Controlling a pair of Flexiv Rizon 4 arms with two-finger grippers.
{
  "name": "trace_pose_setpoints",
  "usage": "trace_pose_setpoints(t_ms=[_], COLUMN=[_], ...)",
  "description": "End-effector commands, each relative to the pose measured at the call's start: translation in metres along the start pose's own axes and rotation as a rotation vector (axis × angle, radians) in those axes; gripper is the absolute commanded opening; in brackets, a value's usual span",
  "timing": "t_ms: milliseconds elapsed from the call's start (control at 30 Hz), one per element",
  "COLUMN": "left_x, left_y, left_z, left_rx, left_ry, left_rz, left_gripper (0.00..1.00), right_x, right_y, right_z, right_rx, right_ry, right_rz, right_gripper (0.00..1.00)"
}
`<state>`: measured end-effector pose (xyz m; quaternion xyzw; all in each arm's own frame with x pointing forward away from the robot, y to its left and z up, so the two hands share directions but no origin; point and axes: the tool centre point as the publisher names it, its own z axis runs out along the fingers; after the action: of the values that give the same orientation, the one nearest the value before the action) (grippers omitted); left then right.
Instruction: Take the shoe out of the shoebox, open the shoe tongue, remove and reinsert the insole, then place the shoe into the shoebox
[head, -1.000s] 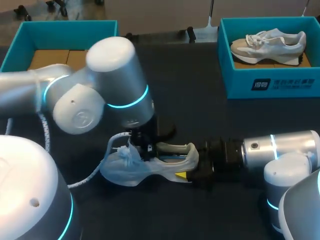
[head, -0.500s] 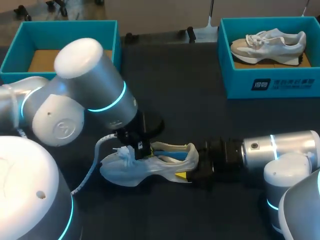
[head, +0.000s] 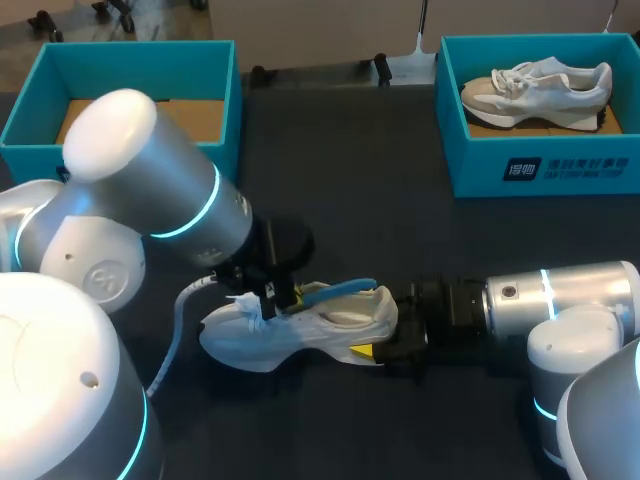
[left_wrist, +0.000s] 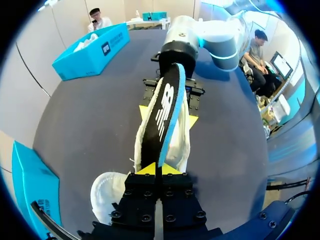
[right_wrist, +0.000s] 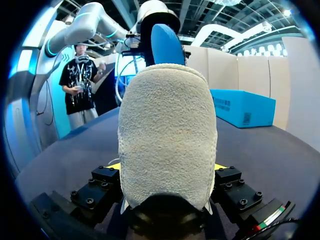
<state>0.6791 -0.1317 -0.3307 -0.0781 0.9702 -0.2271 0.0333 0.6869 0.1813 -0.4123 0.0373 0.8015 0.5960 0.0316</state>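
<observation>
Head view: shoe (head: 300, 338) mid desk (head: 380, 230). R tool (head: 374, 351) clamps its heel; L tool (left_wrist: 160, 169) pinches insole (left_wrist: 163, 107), partly out of shoe.

Left arm (head: 150, 200): silver-grey cylindrical links are showing under white domed joint caps, and cyan light rings are glowing at the joints. A pale ribbed cable (head: 178, 315) is looping off its wrist.

Right arm (head: 560, 300): a matching silver tube is carrying one cyan ring and a small dark screw head, and is ending in a black ribbed wrist section.

Left gripper (left_wrist: 159, 169): the black block body is showing rows of round screw heads. Its yellow fingertips (left_wrist: 146, 169) are reading as small triangles.

Right gripper (right_wrist: 167, 166): black blocks are wearing hex screws on either side.
</observation>
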Motion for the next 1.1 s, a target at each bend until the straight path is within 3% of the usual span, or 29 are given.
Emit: trace_pose_setpoints(t_ms=[33,367,400,433,467,500,533,567,800,1100], left_x=[0.004,0.004,0.004,0.003,0.002,0.002,0.002,0.003,0.015,0.017], left_y=[-0.014,-0.048,-0.049,-0.05,-0.05,-0.051,-0.051,-0.051,-0.053,-0.062], left_z=[0.002,0.018,0.018,0.018,0.017,0.016,0.016,0.012,-0.004,-0.013], left_rx=[-0.013,-0.043,-0.044,-0.044,-0.044,-0.043,-0.042,-0.035,-0.017,-0.006], left_ry=[-0.017,-0.06,-0.061,-0.063,-0.064,-0.065,-0.065,-0.067,-0.098,-0.169], left_rz=[0.024,0.068,0.068,0.07,0.071,0.073,0.073,0.08,0.124,0.143], left_gripper=[0.0,0.0,0.18,0.47,0.59,0.79,0.86,1.0,1.0,1.0], right_x=[0.001,0.001,0.001,0.001,0.001,0.001,0.001,0.001,0.001,0.001], right_y=[0.002,0.002,0.002,0.002,0.002,0.002,0.002,0.002,0.002,0.002], right_z=[0.001,0.001,0.001,0.001,0.001,0.001,0.001,0.001,0.001,0.001], right_rx=[0.006,0.006,0.006,0.006,0.006,0.006,0.006,0.006,0.006,0.006], right_ry=[0.0,0.0,0.0,0.0,0.0,0.0,0.0,0.0,0.0,0.0], right_rz=[0.001,0.001,0.001,0.001,0.001,0.001,0.001,0.001,0.001,0.001], right_gripper=[0.0,0.0,0.0,0.0,0.0,0.0,0.0,0.0,0.0,0.0])
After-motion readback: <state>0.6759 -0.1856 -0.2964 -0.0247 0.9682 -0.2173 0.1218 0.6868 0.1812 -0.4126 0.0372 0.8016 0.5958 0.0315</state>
